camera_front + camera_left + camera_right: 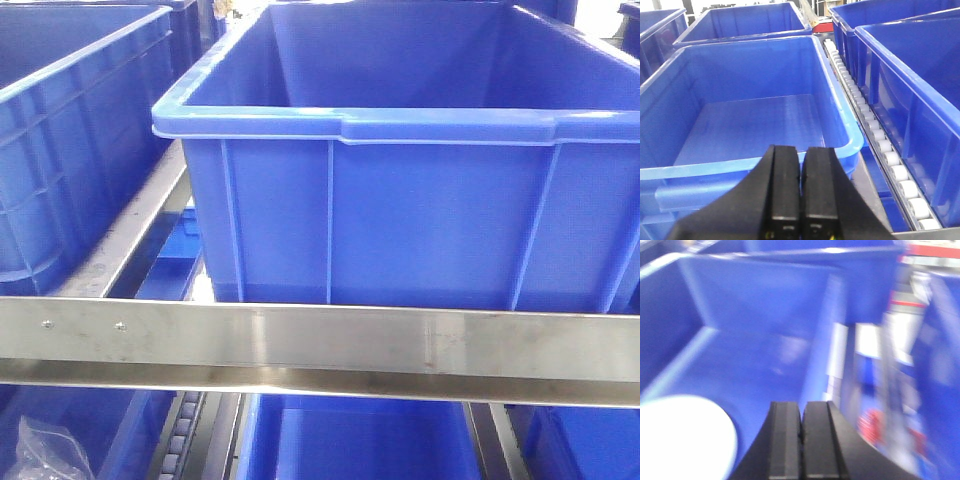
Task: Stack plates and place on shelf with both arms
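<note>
From where I stood, the left hand (792, 192) was hanging over the near rim of a blue bin (755, 125) with its two black fingers pressed together and nothing between them; this bin showed only its bare floor, no plate in it. The right hand (801, 440) was also closed, fingers side by side, holding nothing; its view was blurred, so I think the arm was moving, but I cannot be sure. Below and to the left of that hand, one pale plate (685, 437) lay flat on the floor of another blue bin (760, 320), close to the corner; only a part of it was visible, and I saw no second plate in any view. The front camera showed a large blue crate (400, 210) behind a steel rail (320, 345) of the shelf, and neither hand appeared there.

In my judgement the task was at its beginning, the step being to reach the plate. To do it well, the right hand should first open its fingers, then come down at the plate's edge, because the plate is shallow and glossy and could slip; the bin wall beside it leaves little room, so a slow approach from the open side seems safer.
</note>
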